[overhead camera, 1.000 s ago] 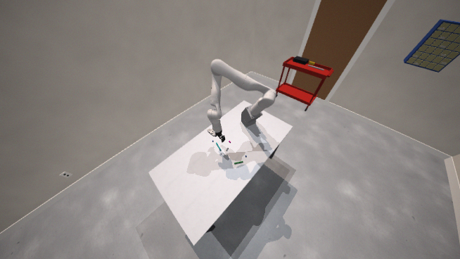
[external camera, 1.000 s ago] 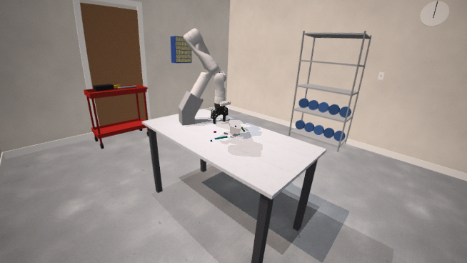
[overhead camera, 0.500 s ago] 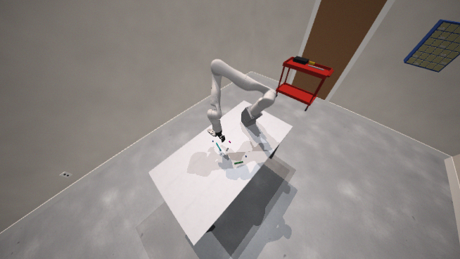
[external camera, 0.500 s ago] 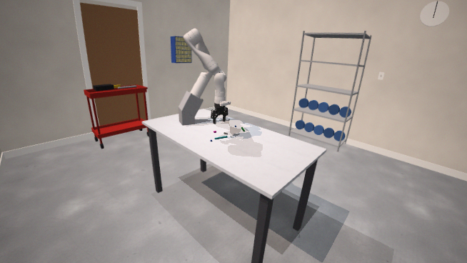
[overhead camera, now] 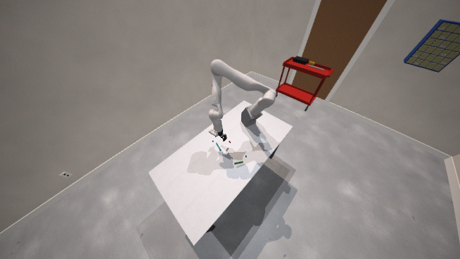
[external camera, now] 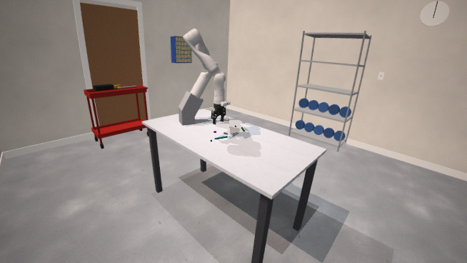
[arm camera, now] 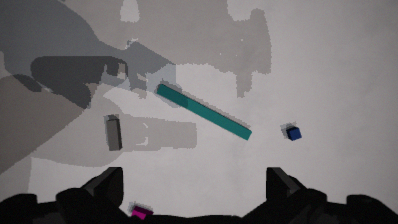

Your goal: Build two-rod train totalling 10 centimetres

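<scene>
A turquoise rod (arm camera: 204, 111) lies flat on the white table, slanted; it also shows in the top view (overhead camera: 218, 146) and the exterior view (external camera: 221, 137). A short grey rod (arm camera: 113, 132) lies to its left. A small blue rod (arm camera: 294, 133) lies to its right. A magenta rod (arm camera: 141, 212) lies by my left finger, partly hidden by it, and shows in the top view (overhead camera: 229, 141). A green rod (overhead camera: 238, 162) lies further off, with a second blue rod (overhead camera: 245, 155) near it. My gripper (arm camera: 194, 182) is open and empty, a little above the table.
The arm's grey base (external camera: 188, 108) stands at the table's far end. A red cart (external camera: 116, 107) stands by the door. A metal shelf (external camera: 330, 89) with blue balls stands by the right wall.
</scene>
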`<action>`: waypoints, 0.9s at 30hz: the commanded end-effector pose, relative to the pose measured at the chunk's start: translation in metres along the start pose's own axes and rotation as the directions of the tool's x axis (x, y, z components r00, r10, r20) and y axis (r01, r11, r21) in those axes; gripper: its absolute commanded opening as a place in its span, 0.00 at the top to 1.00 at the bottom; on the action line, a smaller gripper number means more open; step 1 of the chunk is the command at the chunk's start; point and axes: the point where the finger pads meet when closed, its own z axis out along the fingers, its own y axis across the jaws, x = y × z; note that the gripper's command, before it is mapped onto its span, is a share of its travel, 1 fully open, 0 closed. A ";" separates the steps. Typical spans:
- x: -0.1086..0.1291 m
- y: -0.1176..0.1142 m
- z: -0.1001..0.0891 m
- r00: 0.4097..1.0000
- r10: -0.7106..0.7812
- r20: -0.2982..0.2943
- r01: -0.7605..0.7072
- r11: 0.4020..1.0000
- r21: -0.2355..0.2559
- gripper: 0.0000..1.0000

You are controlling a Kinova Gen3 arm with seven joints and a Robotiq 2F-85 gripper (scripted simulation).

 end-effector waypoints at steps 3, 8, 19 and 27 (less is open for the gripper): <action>-0.016 -0.009 0.007 0.981 -0.195 0.010 0.195 0.981 -0.001 0.00; -0.028 -0.015 0.011 0.929 -0.370 0.014 0.370 0.929 -0.002 0.00; -0.063 -0.045 0.023 0.522 -0.853 -0.002 0.853 0.522 0.004 0.00; -0.071 -0.055 0.025 0.378 -0.926 -0.014 0.926 0.378 0.003 0.00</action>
